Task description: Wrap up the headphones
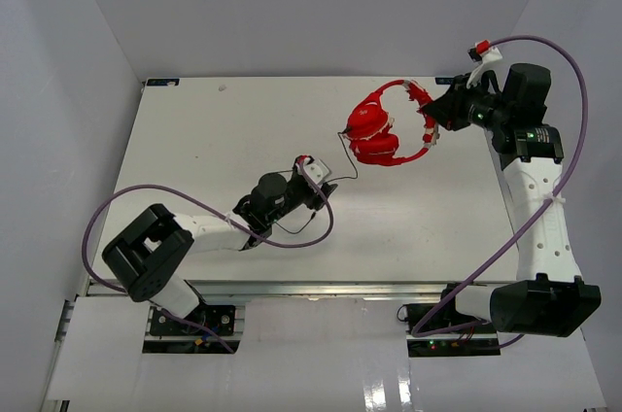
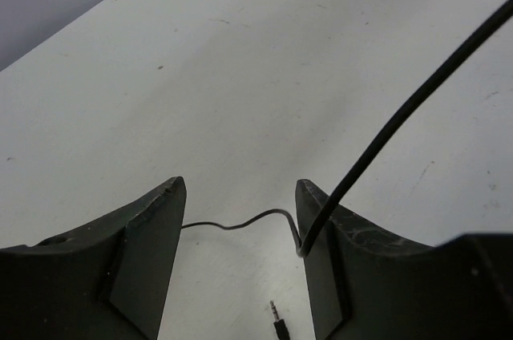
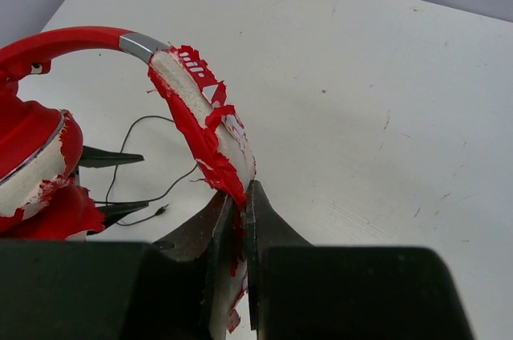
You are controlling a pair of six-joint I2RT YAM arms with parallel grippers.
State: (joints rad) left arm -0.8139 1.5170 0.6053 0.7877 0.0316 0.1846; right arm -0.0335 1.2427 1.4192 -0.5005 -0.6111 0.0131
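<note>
right claw (image 3: 239,196) clamped on headphones (image 3: 200,115) headband, earcups hanging to its left. left claw (image 2: 240,204) jaws apart, cable (image 2: 401,111) leaning on one finger, not pinched; plug (image 2: 278,325) loose just below. step: catching cable. next probably: pinch it, loop round band.

Red headphones (image 1: 372,120), peeling headband padding, thin black cable (image 2: 416,100) trailing.

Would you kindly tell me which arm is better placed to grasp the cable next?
Left. The left gripper is open, with the cable passing between its jaws and the plug lying close by. The right gripper is shut on the headband, busy holding the headphones.
</note>
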